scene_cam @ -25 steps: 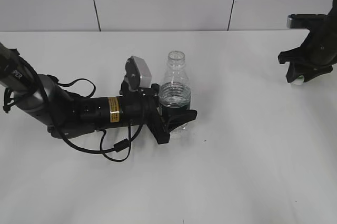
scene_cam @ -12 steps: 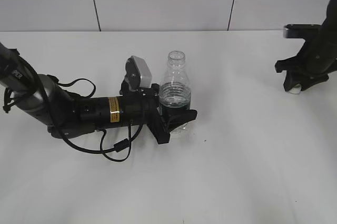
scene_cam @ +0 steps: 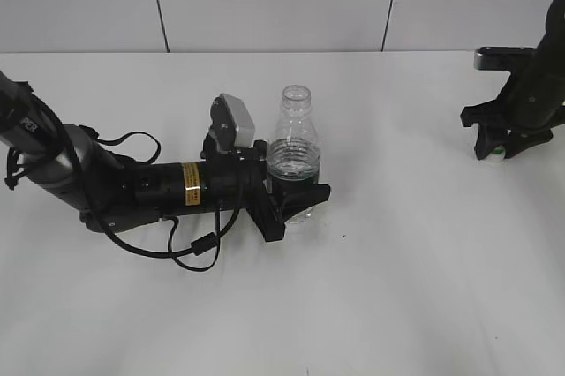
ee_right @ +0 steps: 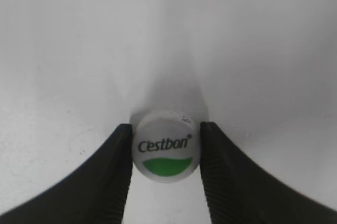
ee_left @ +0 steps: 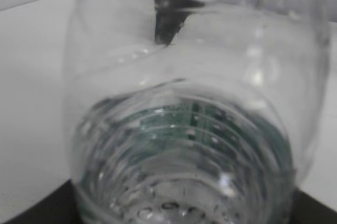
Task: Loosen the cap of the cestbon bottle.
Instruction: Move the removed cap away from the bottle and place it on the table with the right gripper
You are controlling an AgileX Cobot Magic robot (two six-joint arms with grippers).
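Your left claw (scene_cam: 296, 202) is clamped around the lower body of the cestbon bottle (scene_cam: 294, 148), which stands upright near the middle of the white tabletop (scene_cam: 397, 261) with its neck open. The cap (ee_right: 167, 150) is off. You've got it pinched in the right claw (ee_right: 166, 153), fingers touching both sides, logo face up. That claw sits way out at 3 o'clock from the bottle, low over the tabletop. Can't tell whether the cap touches the surface.

Exterior looks down slantwise; wrist views sit close — bottle (scene_cam: 294, 157) shared.
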